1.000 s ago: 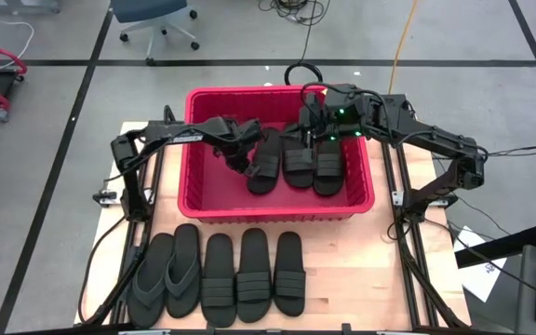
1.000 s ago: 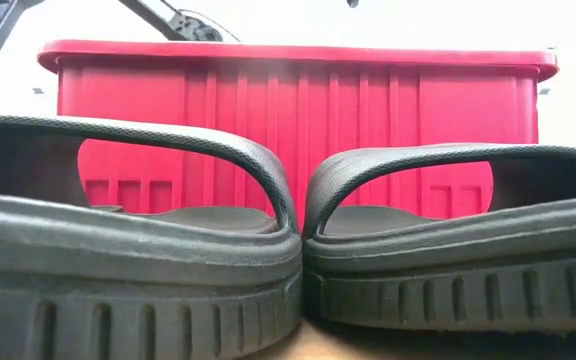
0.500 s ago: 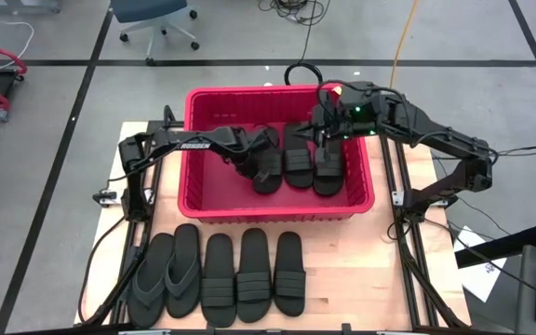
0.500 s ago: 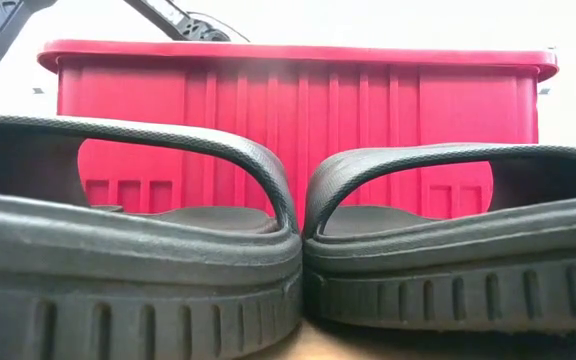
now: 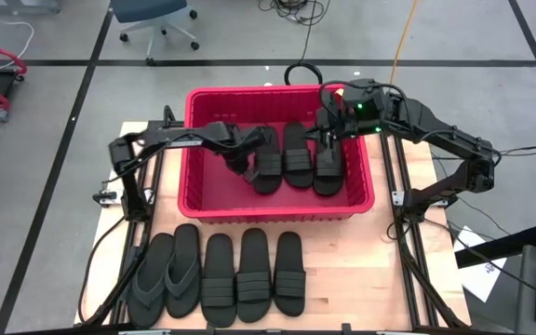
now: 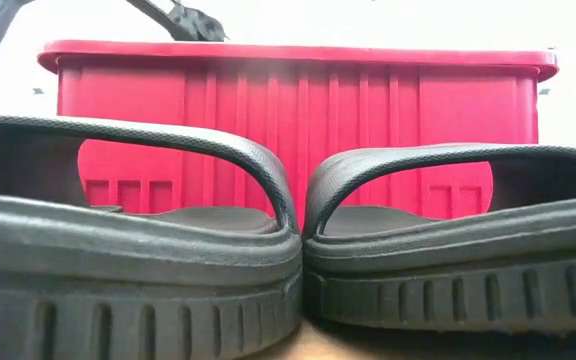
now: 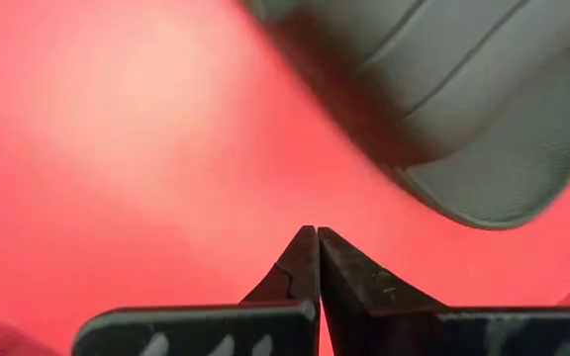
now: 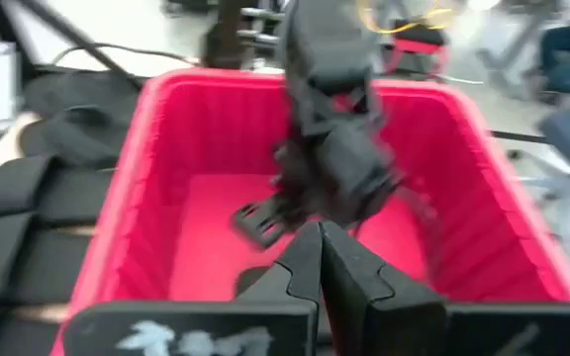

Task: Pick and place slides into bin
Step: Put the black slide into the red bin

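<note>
The red bin (image 5: 279, 200) stands at the table's far middle and holds three black band slides side by side (image 5: 298, 156). My left gripper (image 5: 243, 167) is shut and empty, low inside the bin beside the leftmost of these slides (image 5: 268, 163). In the left wrist view its tips (image 7: 316, 233) stand over the red floor, apart from that slide (image 7: 443, 99). My right gripper (image 5: 329, 133) is shut and empty, above the bin's far right part, over the rightmost slide (image 5: 328, 169). Several more slides (image 5: 252, 274) lie flat in a row on the table near the front edge.
The row on the table has two flip-flops (image 5: 166, 274) at its left and three band slides to their right. Two of them fill the front of the low view (image 6: 268, 260), with the bin's wall (image 6: 298, 110) behind. Bare wood lies right of the row (image 5: 352, 270).
My left gripper has stayed in place inside the bin. The leftmost slide, slanted before, now lies nearly straight beside the other two. My right gripper has shifted a little toward the table's right edge.
</note>
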Motion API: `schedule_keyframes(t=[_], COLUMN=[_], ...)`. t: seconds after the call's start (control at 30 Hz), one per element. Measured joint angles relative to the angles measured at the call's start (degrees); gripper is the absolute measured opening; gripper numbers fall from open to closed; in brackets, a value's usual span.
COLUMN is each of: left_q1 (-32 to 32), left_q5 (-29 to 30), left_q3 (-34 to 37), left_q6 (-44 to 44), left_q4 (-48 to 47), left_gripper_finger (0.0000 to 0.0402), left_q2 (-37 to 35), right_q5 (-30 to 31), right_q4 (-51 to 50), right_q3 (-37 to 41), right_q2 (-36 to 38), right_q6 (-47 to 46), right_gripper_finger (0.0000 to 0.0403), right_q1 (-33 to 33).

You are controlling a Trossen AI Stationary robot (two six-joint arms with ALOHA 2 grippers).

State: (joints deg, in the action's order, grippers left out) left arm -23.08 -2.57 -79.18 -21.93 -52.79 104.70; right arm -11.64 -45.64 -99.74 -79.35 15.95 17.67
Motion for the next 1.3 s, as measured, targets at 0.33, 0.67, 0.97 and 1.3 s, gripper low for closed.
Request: schedule_keyframes(t=[0.33, 0.67, 0.97, 1.3], left_q1=[1.6, 13.0, 30.3, 39.5], left_q5=[-0.7, -9.5, -9.3, -7.9], left_q3=[0.0, -0.1, 0.0, 0.0], left_q6=[14.8, 9.3, 10.8, 8.4], left_q4=[6.6, 12.3, 12.4, 19.7], left_gripper_finger=[0.0000, 0.0000, 0.0000, 0.0000], left_q2=[-23.9, -36.7, -34.0, -25.1], right_q5=[-4.2, -14.4, -2.0, -1.9], right_q4=[-2.5, 6.2, 12.6, 12.6], right_q3=[0.0, 0.0, 0.0, 0.0], right_q2=[0.2, 0.2, 0.2, 0.2], right_q6=[1.7, -2.5, -22.9, -23.1], right_gripper_finger=[0.0000, 0.0000, 0.0000, 0.0000], right_q1=[0.3, -2.7, -6.4, -15.7])
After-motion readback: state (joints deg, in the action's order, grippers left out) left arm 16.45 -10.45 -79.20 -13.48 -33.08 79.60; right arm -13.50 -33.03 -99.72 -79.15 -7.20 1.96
